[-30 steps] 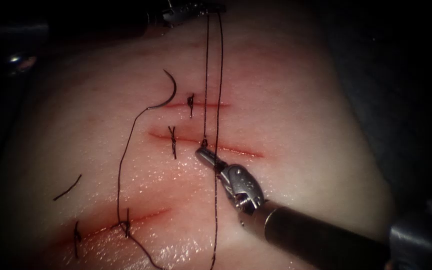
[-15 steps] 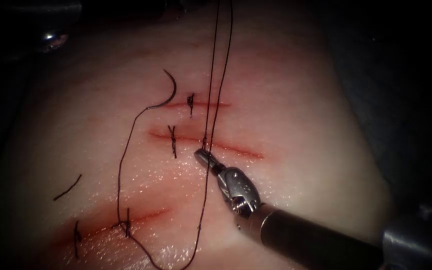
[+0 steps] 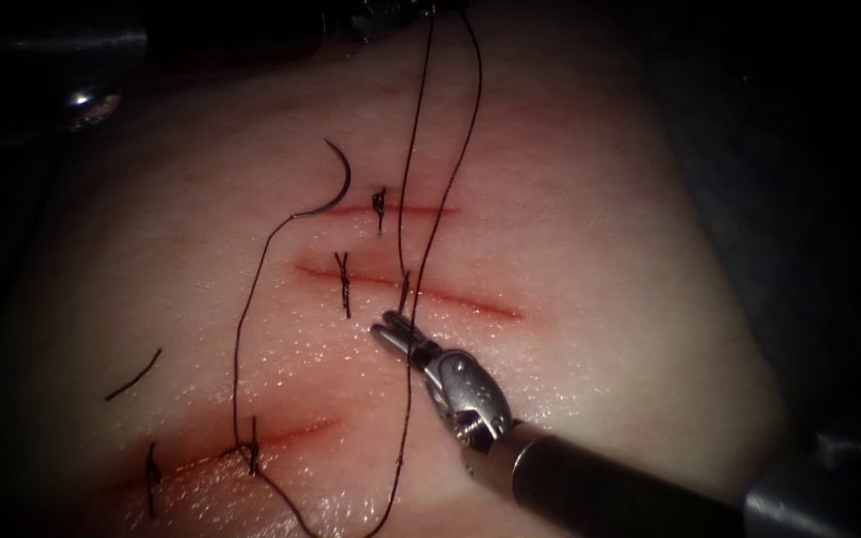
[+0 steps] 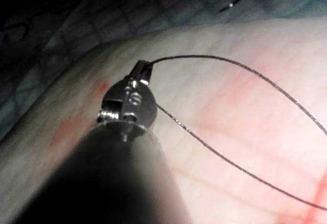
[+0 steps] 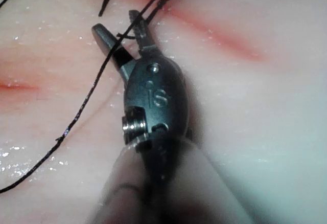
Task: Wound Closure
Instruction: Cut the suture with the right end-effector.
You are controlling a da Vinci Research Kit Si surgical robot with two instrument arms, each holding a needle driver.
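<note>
Pale tissue (image 3: 570,259) carries several short cuts, and the middle cut (image 3: 450,296) lies just above the right tool (image 3: 388,327). That tool's jaws stand parted, holding nothing, with the thread (image 3: 413,389) running between them. The left tool (image 4: 144,72) is clamped on the thread at the tissue's far edge. The curved needle (image 3: 336,184) lies free on the tissue, left of the upper cut. A likely risk: jaws closing crookedly could fray the thread or nick the tissue.
</note>
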